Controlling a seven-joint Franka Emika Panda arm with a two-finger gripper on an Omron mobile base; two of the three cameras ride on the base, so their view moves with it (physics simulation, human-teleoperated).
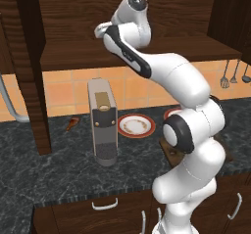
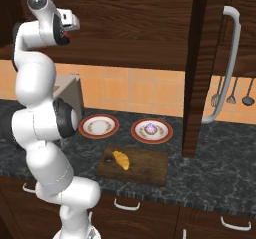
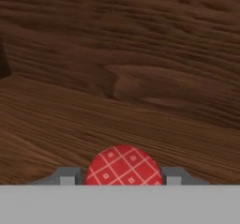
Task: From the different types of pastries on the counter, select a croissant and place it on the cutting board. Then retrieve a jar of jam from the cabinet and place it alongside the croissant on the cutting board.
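Note:
The jar of jam [image 3: 123,166] shows its red checked lid on the cabinet's wooden shelf [image 3: 65,124]. My gripper [image 3: 123,177] is reached into the cabinet [image 1: 73,57] with a grey fingertip [image 3: 68,176] pressed against each side of the jar, shut on it. In the base views the hand [image 1: 101,31] [image 2: 69,25] is held high in front of the shelf. The golden croissant [image 2: 121,160] lies on the dark cutting board [image 2: 147,167], down on the counter [image 2: 220,158]. The arm hides most of the board [image 1: 168,149] in the left base view.
A purple-frosted cupcake [image 2: 151,129] sits on a red-rimmed plate [image 2: 162,135]; a second plate [image 2: 99,126] lies to its left. A grey coffee machine [image 1: 102,122] stands on the counter. Utensils [image 2: 231,94] hang at the right wall, beside a curved grey handle [image 2: 226,68].

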